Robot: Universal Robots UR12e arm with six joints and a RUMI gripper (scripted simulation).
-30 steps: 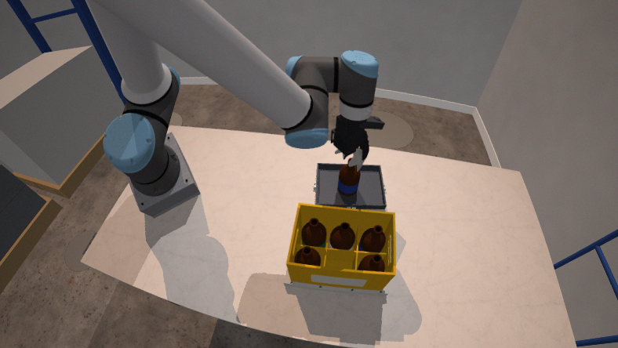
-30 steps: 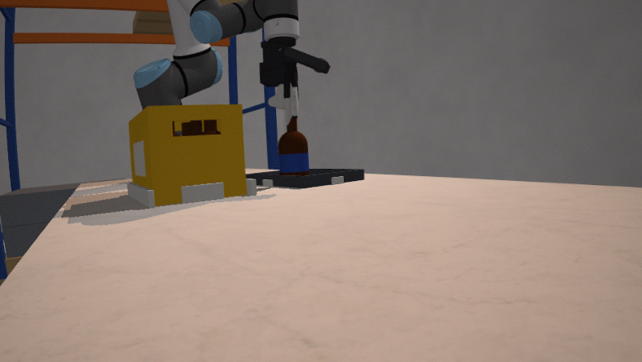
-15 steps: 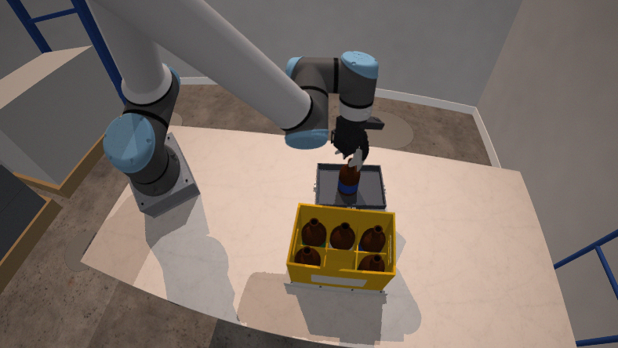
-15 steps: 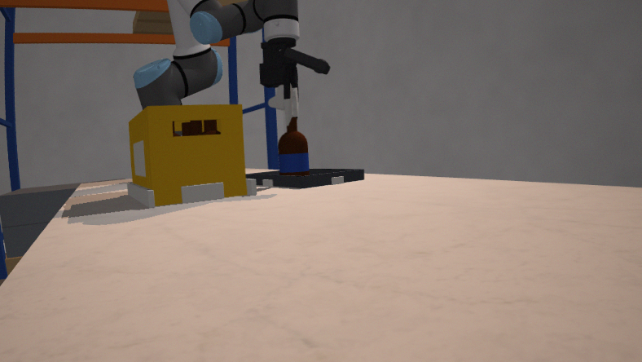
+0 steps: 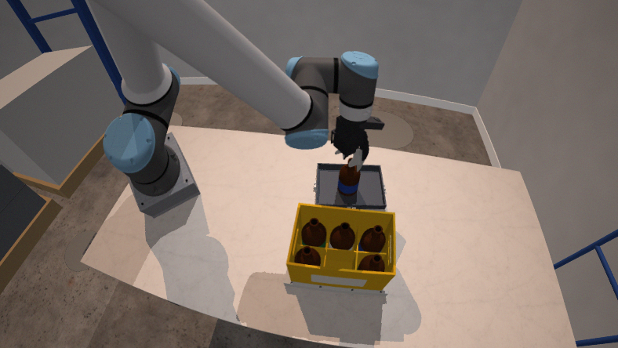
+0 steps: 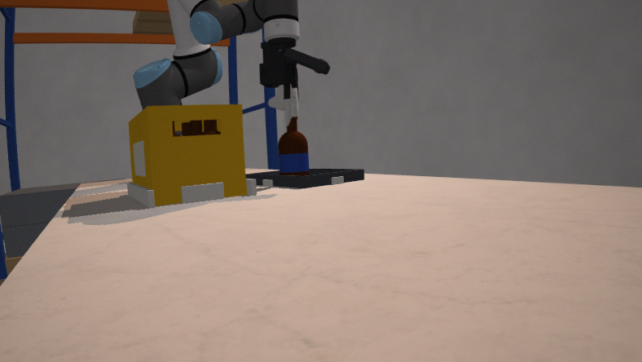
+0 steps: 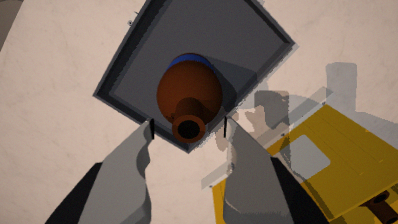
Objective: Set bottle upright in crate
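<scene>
Over the tray (image 5: 318,186) (image 6: 314,183) (image 7: 122,54), your hand (image 5: 347,156) (image 6: 291,117) (image 7: 189,119) is part open and grips nothing, its fingertips on either side of the neck of the bottle (image 5: 348,178) (image 6: 294,146) (image 7: 189,90), which stands upright on the tray. You seem to be at the regrasp: close evenly, then lift straight up. The crate (image 5: 341,272) (image 6: 197,157) (image 7: 360,160) sits just beside, so clear its near wall before heading for the free front-middle compartment.

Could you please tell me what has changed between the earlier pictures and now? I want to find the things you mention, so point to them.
Nothing has visibly changed. The brown bottle with the blue label (image 5: 349,177) (image 6: 294,152) (image 7: 189,92) still stands upright on the gray tray (image 5: 372,186) (image 6: 310,180) (image 7: 225,30), the jaws open around its neck, and the yellow crate (image 5: 376,281) (image 6: 197,157) (image 7: 360,150) is where it was.
</scene>
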